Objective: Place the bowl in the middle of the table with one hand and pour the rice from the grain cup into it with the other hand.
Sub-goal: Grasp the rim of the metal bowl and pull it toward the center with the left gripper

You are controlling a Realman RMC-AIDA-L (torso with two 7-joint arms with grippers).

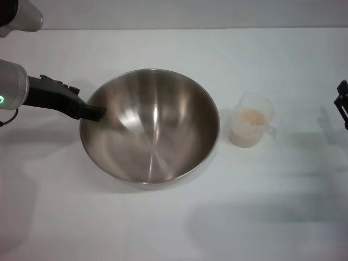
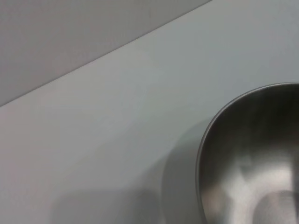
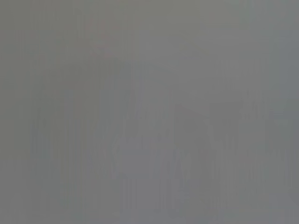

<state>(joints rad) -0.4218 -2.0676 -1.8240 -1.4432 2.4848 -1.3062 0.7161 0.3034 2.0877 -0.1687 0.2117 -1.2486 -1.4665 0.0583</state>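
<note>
Steel and slippery, the light, stiff bowl [image 1: 149, 128] sits mid-worktop [image 1: 163, 228], the left tool [image 1: 93, 112] pinching its thin rim, while the right tool [image 1: 342, 103], state unclear, waits beside the flimsy cup [image 1: 252, 128] of rice [image 1: 253, 117], best taken by its handle.

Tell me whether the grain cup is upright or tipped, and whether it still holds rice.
Upright and holding rice. The grain cup stands on the table beside the bowl, its mouth up, beige rice inside.
</note>
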